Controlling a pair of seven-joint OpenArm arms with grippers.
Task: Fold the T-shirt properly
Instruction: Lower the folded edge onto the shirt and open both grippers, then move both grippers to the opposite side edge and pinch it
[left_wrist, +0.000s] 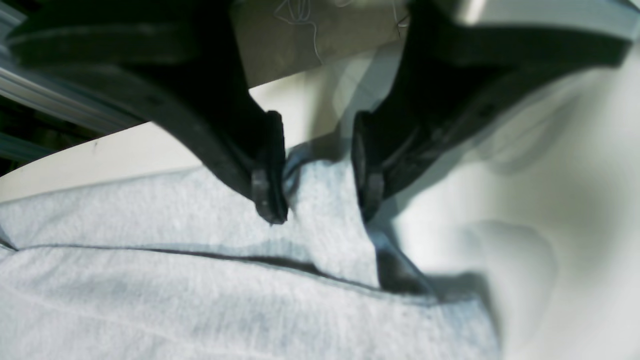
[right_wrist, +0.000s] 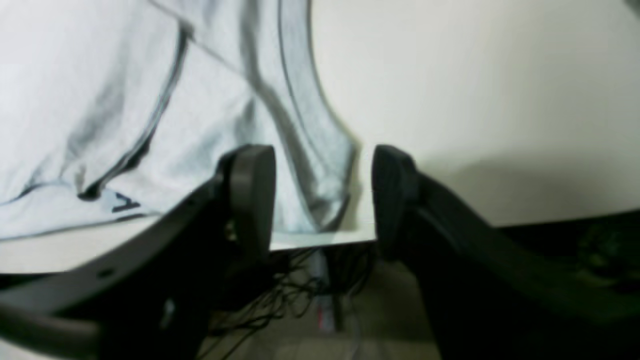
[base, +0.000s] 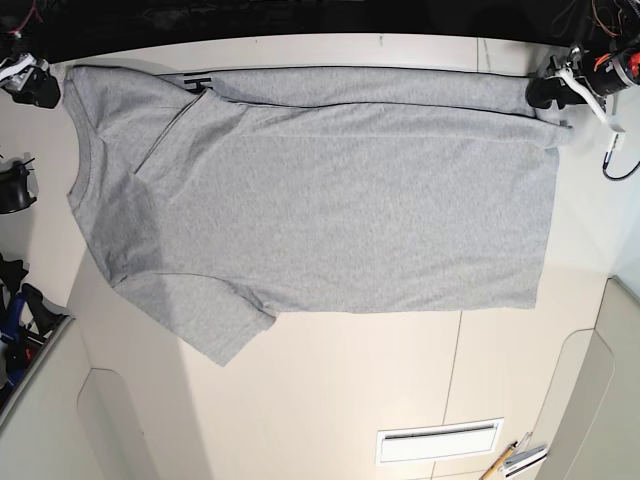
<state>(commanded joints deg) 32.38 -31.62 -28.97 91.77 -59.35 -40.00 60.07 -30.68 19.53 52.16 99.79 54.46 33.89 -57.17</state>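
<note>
The left gripper is part way open, with its 2 fingers apart and a fold of gray cloth between them. I can't tell if it is squeezing the cloth. The right gripper is open wide and has hold of nothing. It is over a corner of the shirt, near the table's edge.

The T-shirt lies across the table, with its long side running next to the far edge in the base view. A strip on that side is folded over, and a bit of black print peeks out. 1 sleeve sticks out toward the lower left of that view.

The table is a pale, creamy white, with thin lines on its top. Past its edge, the left wrist view shows a gray-brown floor with a thin white cord, and shiny metal rails at the side. The right wrist view shows a tangle of dark wires below the edge.

In the base view, a white panel is low down, well apart from the shirt. A yellow stick is just beside it. Blue and black parts are at the left side. Nearest the cloth are the 2 grippers, by its 2 far corners.
</note>
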